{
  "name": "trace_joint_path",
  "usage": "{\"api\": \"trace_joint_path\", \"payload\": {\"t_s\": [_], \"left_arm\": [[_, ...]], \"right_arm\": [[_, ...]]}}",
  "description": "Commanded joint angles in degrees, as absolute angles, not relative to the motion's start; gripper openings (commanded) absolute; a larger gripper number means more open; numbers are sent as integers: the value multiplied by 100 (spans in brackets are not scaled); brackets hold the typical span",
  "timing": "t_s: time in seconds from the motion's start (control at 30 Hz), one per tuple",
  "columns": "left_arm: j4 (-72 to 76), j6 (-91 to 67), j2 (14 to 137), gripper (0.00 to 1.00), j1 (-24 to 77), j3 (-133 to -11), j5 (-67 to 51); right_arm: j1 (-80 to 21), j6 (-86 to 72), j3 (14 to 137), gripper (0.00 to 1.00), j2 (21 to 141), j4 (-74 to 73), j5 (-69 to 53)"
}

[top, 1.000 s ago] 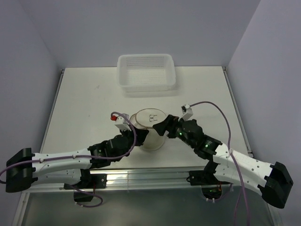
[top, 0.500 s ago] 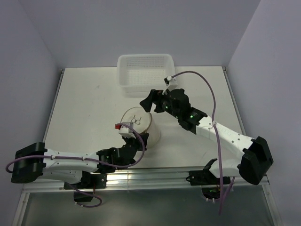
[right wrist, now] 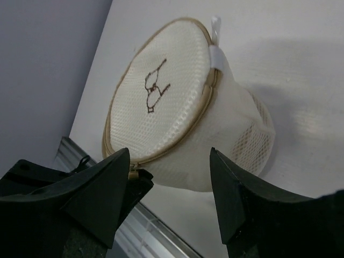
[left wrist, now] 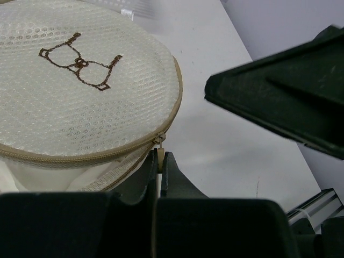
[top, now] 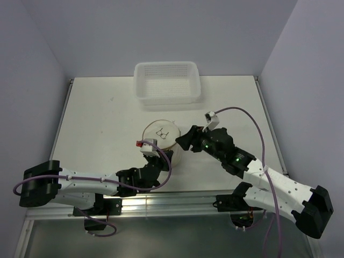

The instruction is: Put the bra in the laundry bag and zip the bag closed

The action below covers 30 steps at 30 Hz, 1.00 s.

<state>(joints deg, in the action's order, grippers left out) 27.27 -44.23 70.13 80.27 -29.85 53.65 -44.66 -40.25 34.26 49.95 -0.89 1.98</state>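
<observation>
The laundry bag (top: 161, 134) is a round white mesh drum with a tan zipper rim and a brown bra outline on its lid; it stands mid-table. It also shows in the left wrist view (left wrist: 80, 97) and the right wrist view (right wrist: 177, 107). My left gripper (left wrist: 159, 166) is shut on the zipper pull (left wrist: 160, 156) at the bag's near rim. My right gripper (top: 185, 142) is open and empty, just right of the bag; in its own view (right wrist: 172, 177) the bag sits beyond the spread fingers. The bra is not visible.
A white perforated plastic basket (top: 167, 83) stands at the back of the table. The table's near edge has a metal rail (top: 172, 201). White walls close in both sides.
The right gripper swung from high near the basket back down to the bag's right side. The left gripper moved right along the bag's near rim with the zipper pull, and the lid turned.
</observation>
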Motion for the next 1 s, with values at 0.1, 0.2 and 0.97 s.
{"api": "trace_joint_path", "payload": {"t_s": [0.1, 0.2, 0.97], "left_arm": [[2979, -4535, 7058, 0, 8016, -3208, 5256], [3041, -4526, 7022, 0, 8016, -3164, 5151], [723, -5939, 5161, 0, 8086, -2321, 5747]], "right_arm": [[-4544, -4746, 3103, 68, 5247, 746, -255], [-4535, -4790, 3067, 66, 5370, 1002, -334], [-3253, -3912, 3656, 0, 6081, 1301, -658]]}}
